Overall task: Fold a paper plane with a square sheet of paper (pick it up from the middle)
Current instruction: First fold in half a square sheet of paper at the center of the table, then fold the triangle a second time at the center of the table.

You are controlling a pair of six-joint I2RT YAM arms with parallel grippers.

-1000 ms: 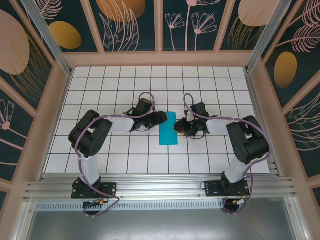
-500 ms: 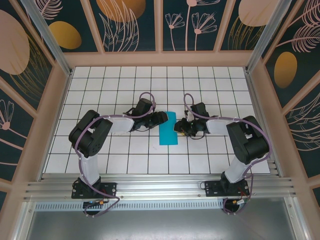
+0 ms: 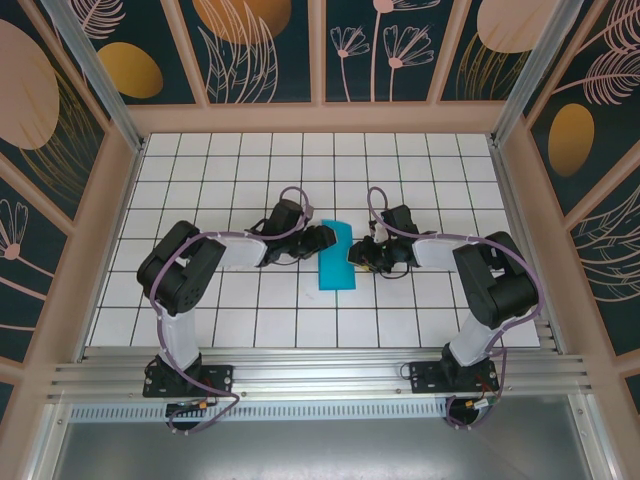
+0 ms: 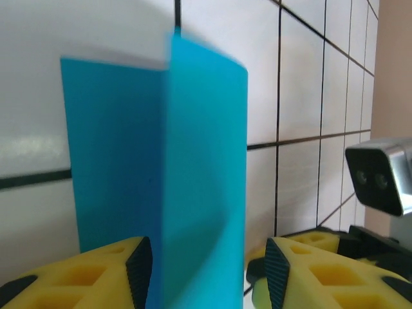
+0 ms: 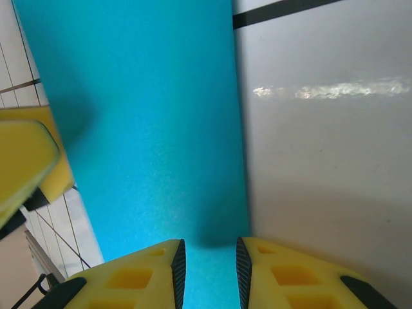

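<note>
The square sheet of paper [image 3: 336, 257], folded narrow, lies lengthwise between both arms; open left fingers [image 4: 96, 270] straddle its raised flap, right fingers [image 5: 135, 277] slightly parted at its edge

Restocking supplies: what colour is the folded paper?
Plain teal-blue paper; clearest in the right wrist view.
</note>
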